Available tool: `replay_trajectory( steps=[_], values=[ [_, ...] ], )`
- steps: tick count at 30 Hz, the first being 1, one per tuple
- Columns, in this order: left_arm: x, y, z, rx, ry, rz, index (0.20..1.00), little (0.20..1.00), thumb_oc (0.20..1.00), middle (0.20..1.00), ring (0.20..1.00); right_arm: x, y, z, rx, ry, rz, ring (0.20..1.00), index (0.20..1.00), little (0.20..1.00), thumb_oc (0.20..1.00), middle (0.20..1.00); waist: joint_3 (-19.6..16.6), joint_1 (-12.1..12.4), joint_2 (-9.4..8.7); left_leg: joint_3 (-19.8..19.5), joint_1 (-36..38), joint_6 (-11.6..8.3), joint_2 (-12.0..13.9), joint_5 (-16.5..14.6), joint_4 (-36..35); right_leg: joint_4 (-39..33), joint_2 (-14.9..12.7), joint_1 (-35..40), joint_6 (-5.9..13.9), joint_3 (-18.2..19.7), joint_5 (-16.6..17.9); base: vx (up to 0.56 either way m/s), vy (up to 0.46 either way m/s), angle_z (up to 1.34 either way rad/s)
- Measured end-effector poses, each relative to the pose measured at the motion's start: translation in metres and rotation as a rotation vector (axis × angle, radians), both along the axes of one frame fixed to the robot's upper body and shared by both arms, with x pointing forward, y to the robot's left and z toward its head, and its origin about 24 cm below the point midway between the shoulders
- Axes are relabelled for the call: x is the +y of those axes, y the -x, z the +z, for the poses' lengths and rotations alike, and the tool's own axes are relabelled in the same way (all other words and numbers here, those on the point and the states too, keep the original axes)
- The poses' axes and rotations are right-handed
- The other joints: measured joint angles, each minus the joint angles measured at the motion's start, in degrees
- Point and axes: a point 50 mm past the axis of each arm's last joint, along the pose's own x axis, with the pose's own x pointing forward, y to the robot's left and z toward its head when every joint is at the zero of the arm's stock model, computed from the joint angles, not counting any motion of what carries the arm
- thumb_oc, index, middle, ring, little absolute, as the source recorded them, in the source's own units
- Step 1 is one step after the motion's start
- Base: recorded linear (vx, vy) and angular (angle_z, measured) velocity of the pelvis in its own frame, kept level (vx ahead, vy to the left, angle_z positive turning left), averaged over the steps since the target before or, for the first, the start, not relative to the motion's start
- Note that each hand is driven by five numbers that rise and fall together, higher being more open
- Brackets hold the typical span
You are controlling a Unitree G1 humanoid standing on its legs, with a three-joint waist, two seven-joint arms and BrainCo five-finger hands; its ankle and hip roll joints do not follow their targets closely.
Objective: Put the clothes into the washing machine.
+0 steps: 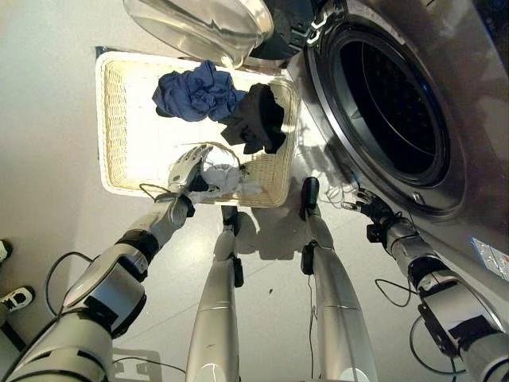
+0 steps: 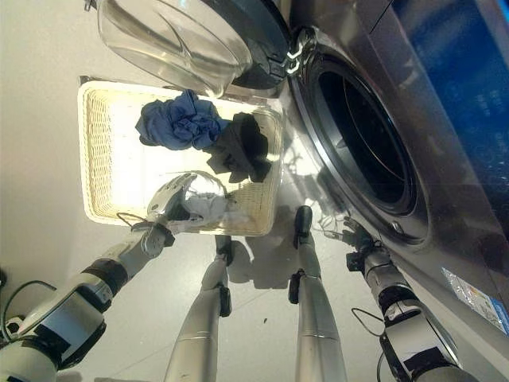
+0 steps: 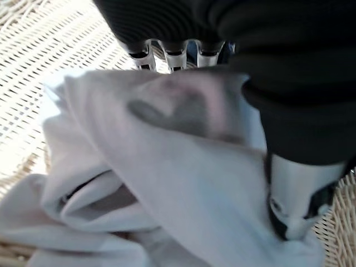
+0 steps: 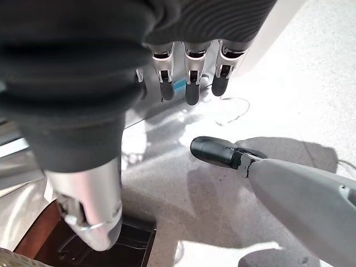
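A: Starting at the left: white wicker basket (image 1: 111, 119) on the floor (image 1: 48, 159), bare weave along its left side.
B: Clothes inside?
A: Blue garment (image 1: 195, 91) and black garment (image 1: 258, 118) bunched at the far end, touching each other, the black one against the right rim. White garment (image 1: 227, 179) at the near rim.
B: Left hand?
A: Left hand (image 1: 187, 169) down in the basket at the near rim, fingers (image 3: 175, 58) and thumb spread open at the white garment, not closed on it.
B: Any writing?
A: Printed sticker (image 1: 489, 256) low on the machine front, too small to read.
B: Further right?
A: Washing machine (image 1: 445, 72) with clear door (image 1: 199, 28) swung open above the basket's far edge, dark drum (image 1: 390, 103) open and unobstructed, just beside the basket's right rim.
B: Right hand?
A: Right hand (image 1: 370, 205) low by the machine front under the drum's ring, above open floor, fingers (image 4: 192, 83) straight and relaxed, holding nothing.
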Motion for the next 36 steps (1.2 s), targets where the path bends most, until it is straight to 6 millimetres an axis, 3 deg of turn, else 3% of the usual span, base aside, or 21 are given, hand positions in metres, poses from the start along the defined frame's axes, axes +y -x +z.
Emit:
replay_trajectory(
  steps=[6, 12, 25, 26, 27, 36],
  values=[
    [0.003, -0.002, 0.002, 0.02, -0.005, 0.033, 1.0, 1.0, 1.0, 1.0, 1.0, 0.002, -0.004, 0.006, -0.017, -0.007, 0.004, 1.0, 1.0, 1.0, 1.0, 1.0, 0.0, -0.3, -0.13, -0.1, -0.7, -0.06, 0.0, -0.1, 0.1, 0.1, 0.0, -0.6, 0.01, 0.0, 0.0, 0.0, 0.0, 0.0],
    [0.014, -0.007, 0.009, -0.019, -0.084, 0.149, 1.0, 1.0, 1.0, 1.0, 1.0, 0.007, -0.01, 0.016, -0.053, -0.005, 0.026, 1.0, 1.0, 1.0, 1.0, 1.0, -0.1, -1.5, -1.39, -0.4, -2.3, -0.16, 0.1, -0.5, 1.1, 0.2, 0.1, -1.7, 0.02, -0.2, 0.0, 0.0, 0.0, 0.0],
    [0.003, -0.013, 0.014, -0.072, -0.281, 0.183, 1.0, 1.0, 1.0, 1.0, 1.0, 0.02, -0.017, 0.024, -0.111, -0.006, 0.065, 1.0, 1.0, 1.0, 1.0, 1.0, -0.4, -1.3, -2.27, -1.6, -4.8, -0.29, 0.1, -1.2, 3.4, 0.4, 0.1, -2.7, 0.02, -0.9, -0.1, 0.01, -0.015, 0.01],
    [0.003, -0.013, 0.014, -0.07, -0.282, 0.183, 0.266, 0.266, 0.266, 0.266, 0.266, 0.02, -0.017, 0.025, -0.116, -0.005, 0.066, 1.0, 1.0, 1.0, 1.0, 1.0, -0.5, -1.3, -2.32, -1.6, -4.8, -0.28, 0.1, -1.3, 3.6, 0.4, 0.1, -2.7, 0.03, -0.9, -0.1, 0.0, 0.0, 0.0],
    [0.003, -0.013, 0.014, -0.063, -0.286, 0.183, 0.2, 0.2, 0.2, 0.2, 0.2, 0.021, -0.017, 0.025, -0.118, -0.005, 0.067, 1.0, 1.0, 1.0, 1.0, 1.0, -0.7, -1.3, -2.65, -1.6, -5.1, -0.28, 0.1, -1.4, 3.8, 0.4, 0.1, -2.9, 0.03, -0.9, 0.0, 0.0, 0.0, 0.0],
    [0.008, -0.019, 0.032, -0.034, -0.369, 0.178, 0.2, 0.2, 0.2, 0.2, 0.2, 0.029, -0.017, 0.021, -0.114, -0.012, 0.078, 1.0, 1.0, 1.0, 1.0, 1.0, -2.5, -1.3, -4.87, -1.6, -6.3, -0.17, 0.0, -2.2, 5.9, 1.1, 0.0, -3.5, 0.05, -0.7, 0.0, 0.0, 0.0, 0.0]
  ],
)
